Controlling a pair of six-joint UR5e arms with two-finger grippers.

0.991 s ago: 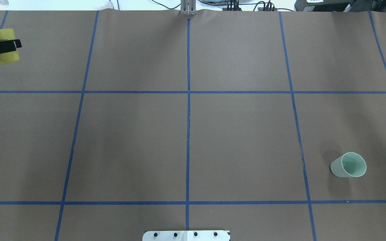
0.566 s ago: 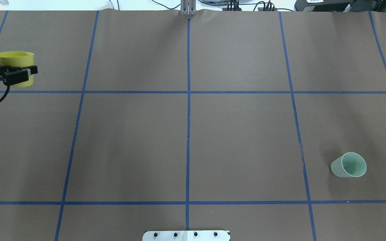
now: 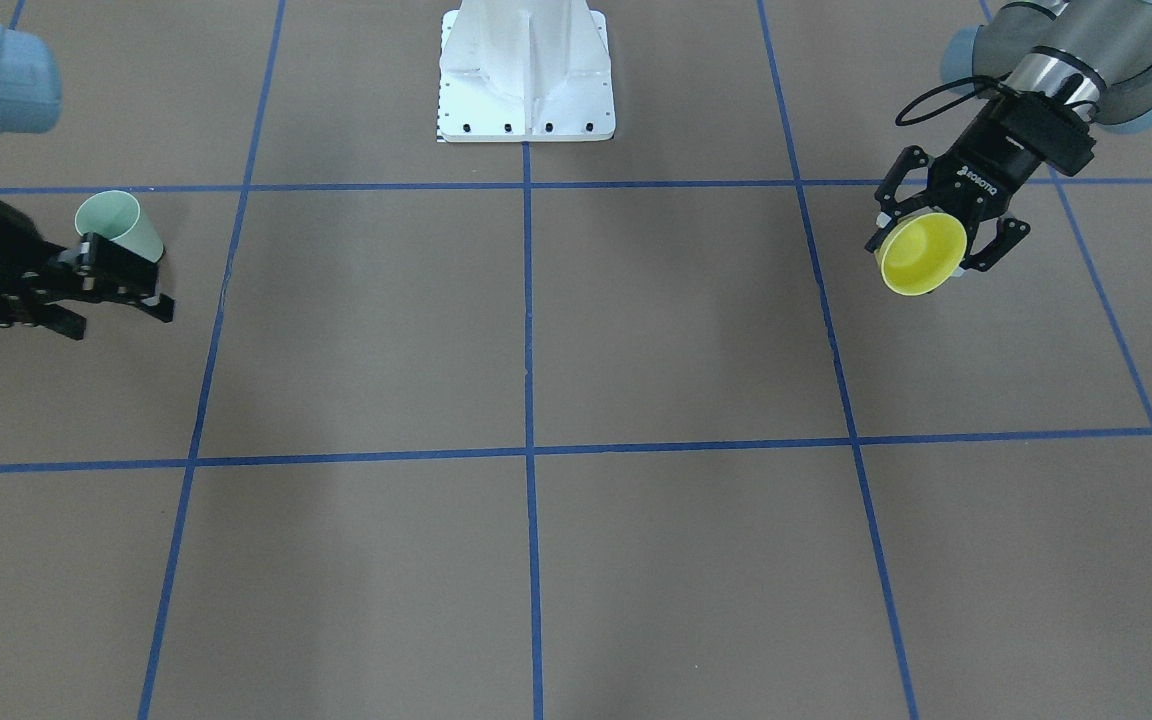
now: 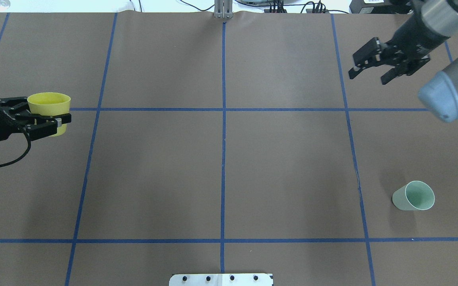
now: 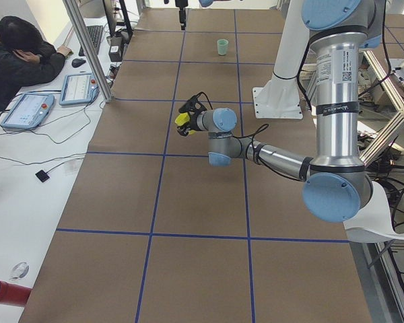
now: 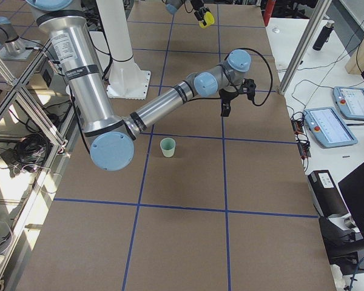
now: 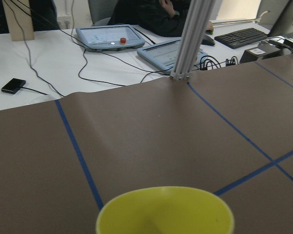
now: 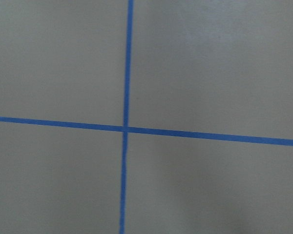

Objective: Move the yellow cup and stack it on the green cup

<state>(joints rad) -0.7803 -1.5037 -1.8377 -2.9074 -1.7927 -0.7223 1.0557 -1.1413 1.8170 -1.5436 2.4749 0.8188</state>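
My left gripper (image 4: 48, 117) is shut on the yellow cup (image 4: 49, 104), gripping its side wall and holding it above the table's left part. The cup also shows in the front-facing view (image 3: 921, 256) and its rim fills the bottom of the left wrist view (image 7: 165, 214). The green cup (image 4: 413, 196) stands alone on the table at the near right and also shows in the front-facing view (image 3: 114, 222). My right gripper (image 4: 368, 75) is open and empty, above the far right part of the table, well away from the green cup.
The white robot base plate (image 4: 221, 279) sits at the near middle edge. Blue tape lines (image 4: 223, 119) divide the brown table cover into a grid. An aluminium post (image 7: 191, 39) and an operators' desk with tablets (image 5: 28, 108) lie beyond the far edge.
My left gripper has carried the yellow cup rightward and nearer to the robot. My right arm has come into view from the right edge and now reaches over the far right of the table.
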